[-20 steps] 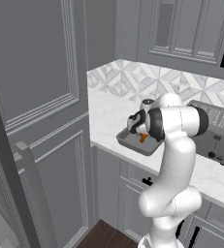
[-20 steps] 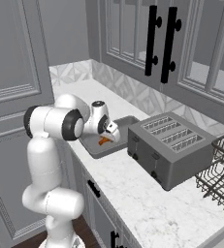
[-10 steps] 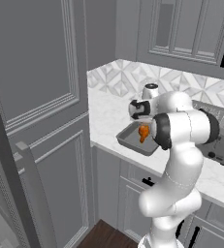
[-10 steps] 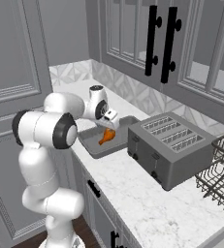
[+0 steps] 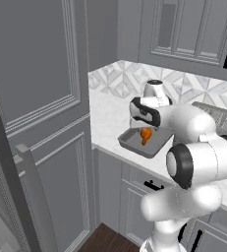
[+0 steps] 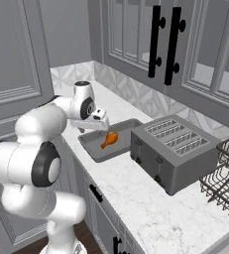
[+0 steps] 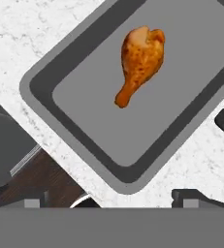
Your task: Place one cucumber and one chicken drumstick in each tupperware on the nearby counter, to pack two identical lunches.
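Observation:
A glossy orange-brown chicken drumstick (image 7: 140, 60) lies loose inside the shallow grey tupperware (image 7: 40, 87), plump end away from me. The tupperware (image 5: 129, 143) sits on the white counter (image 5: 105, 113) near its front edge. My gripper (image 7: 111, 199) hovers open just above the tray's near end, with nothing between its fingertips (image 7: 188, 197). From the right base view the drumstick (image 6: 110, 139) rests in the tupperware (image 6: 93, 149), below and beside my gripper (image 6: 99, 125). The drumstick (image 5: 145, 134) shows under my gripper (image 5: 143, 124) in the left base view too. The cucumber is out of view.
A boxy grey toaster (image 6: 173, 149) stands right next to the tupperware's far end. A dark wire dish rack (image 6: 227, 168) is beyond the toaster. Tall grey cabinet doors (image 5: 36, 98) rise left of the counter. Diamond-patterned tiles (image 6: 136, 94) back the counter.
The gripper has opened and let go of the drumstick, which now lies in the tupperware. The hand has risen a little above the tray.

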